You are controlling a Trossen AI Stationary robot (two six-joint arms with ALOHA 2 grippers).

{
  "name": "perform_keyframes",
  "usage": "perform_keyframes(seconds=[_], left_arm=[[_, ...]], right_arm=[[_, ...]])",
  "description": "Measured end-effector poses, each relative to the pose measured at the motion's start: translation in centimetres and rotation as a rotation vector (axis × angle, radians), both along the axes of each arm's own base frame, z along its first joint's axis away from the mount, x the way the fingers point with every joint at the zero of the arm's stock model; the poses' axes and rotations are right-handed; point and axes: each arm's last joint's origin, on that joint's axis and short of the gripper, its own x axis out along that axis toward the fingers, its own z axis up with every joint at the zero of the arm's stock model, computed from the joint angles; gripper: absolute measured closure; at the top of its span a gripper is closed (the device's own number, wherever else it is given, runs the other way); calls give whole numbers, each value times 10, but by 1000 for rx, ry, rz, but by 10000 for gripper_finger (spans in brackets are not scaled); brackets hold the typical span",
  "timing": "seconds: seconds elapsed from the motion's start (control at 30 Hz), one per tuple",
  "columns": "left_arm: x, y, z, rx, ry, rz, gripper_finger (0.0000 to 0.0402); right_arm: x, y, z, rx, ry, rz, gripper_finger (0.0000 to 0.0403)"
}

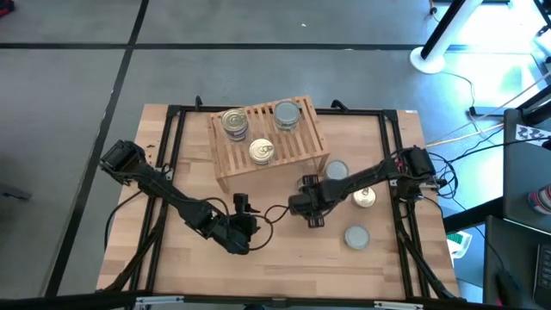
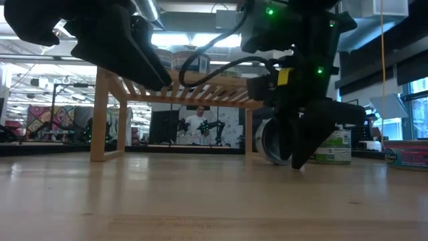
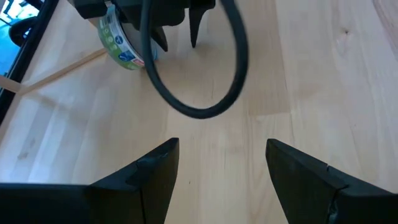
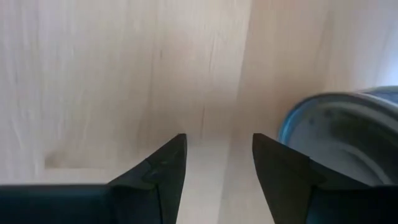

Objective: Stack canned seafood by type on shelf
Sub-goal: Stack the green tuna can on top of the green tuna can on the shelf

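The shelf sits at 12 o'clock on the table, carrying three stacks of tins. Three more tins lie at 3 o'clock, well apart from the edge. The right gripper, fingers apart and empty, points at bare wood just beside a silver-topped tin. The left gripper, fingers wide and empty, hangs over open board at 6 o'clock.
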Motion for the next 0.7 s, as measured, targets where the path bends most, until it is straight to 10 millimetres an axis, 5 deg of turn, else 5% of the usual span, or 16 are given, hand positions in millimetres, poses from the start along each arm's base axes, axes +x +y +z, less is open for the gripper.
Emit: perform_keyframes(seconds=[0.4, 0.7], left_arm=[[0, 0, 0, -33, -13, 31, 165], [3, 5, 1, -52, -27, 61, 165]], right_arm=[[-9, 21, 5, 35, 26, 20, 217], [-13, 30, 62, -92, -9, 26, 217]])
